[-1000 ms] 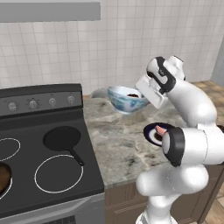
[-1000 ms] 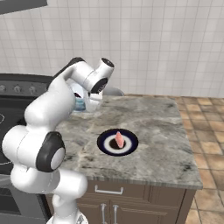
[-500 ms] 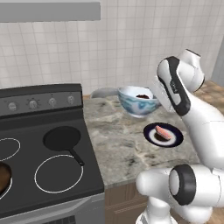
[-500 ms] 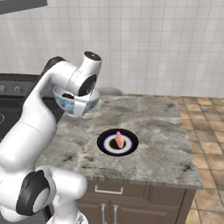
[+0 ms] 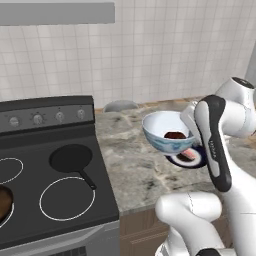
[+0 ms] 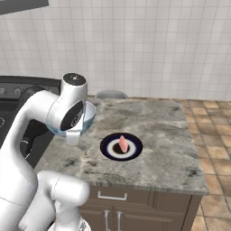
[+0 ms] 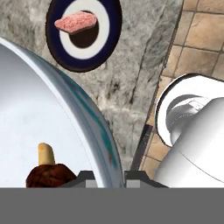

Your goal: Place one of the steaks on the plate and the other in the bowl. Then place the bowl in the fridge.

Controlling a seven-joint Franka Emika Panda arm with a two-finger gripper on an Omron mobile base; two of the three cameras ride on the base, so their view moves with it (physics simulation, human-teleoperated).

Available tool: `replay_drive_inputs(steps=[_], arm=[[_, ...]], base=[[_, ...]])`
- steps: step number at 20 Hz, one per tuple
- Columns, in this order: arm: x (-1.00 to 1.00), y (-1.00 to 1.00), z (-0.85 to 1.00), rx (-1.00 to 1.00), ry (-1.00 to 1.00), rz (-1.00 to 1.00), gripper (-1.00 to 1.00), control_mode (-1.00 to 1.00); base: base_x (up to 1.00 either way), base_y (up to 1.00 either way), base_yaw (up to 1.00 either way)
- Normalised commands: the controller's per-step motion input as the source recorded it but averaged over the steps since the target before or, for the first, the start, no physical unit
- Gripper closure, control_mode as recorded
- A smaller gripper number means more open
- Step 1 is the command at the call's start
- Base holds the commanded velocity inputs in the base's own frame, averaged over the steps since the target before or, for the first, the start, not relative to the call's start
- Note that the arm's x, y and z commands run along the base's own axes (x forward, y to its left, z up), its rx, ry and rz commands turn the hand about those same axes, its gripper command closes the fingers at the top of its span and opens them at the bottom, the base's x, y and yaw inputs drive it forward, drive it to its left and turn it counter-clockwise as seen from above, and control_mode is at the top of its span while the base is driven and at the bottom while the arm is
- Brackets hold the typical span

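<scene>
Hand view: the gripper (image 7: 105, 175) is clamped tight on the rim of the bowl (image 7: 52, 131), one finger inside the wall and one outside. The bowl hangs in the air above the counter (image 5: 130, 170), near the plate (image 6: 121, 147) and beside the stove (image 5: 50, 165).

The step in hand looks like carrying the bowl to the fridge. A rim pinch gives little hold against tipping, so the carry should probably stay slow and level, with the wrist kept from rolling so the meat does not slide out. The arm is folded close to its own body; swinging wide of the base and of the counter edge would likely be safer than cutting across. No fridge is in sight from here, so the base may have to drive first.

Containers: the bowl holds the dark steak (image 5: 174, 135), lying low on the white inside near the gripped wall. The plate sits on the counter with the pink steak (image 6: 122, 143) on its middle. A skillet (image 5: 71, 159) rests on the stove; its pan looks bare.
</scene>
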Motion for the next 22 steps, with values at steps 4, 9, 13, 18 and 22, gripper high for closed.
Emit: replay_drive_inputs(steps=[4,9,13,18,22], arm=[[-0.31,-0.02,-0.05,-0.04,0.07,0.02,1.00,-1.00],[0.00,0.00,0.00,0.00,0.00,0.00,1.00,-1.00],[0.00,0.00,0.00,0.00,0.00,0.00,1.00,1.00],[0.00,0.00,0.00,0.00,0.00,0.00,1.00,1.00],[0.00,0.00,0.00,0.00,0.00,0.00,1.00,1.00]], base=[[0.00,0.00,0.00],[0.00,0.00,0.00],[-0.41,-0.12,-0.12],[-0.49,-0.41,-0.59],[0.05,-0.66,-0.83]])
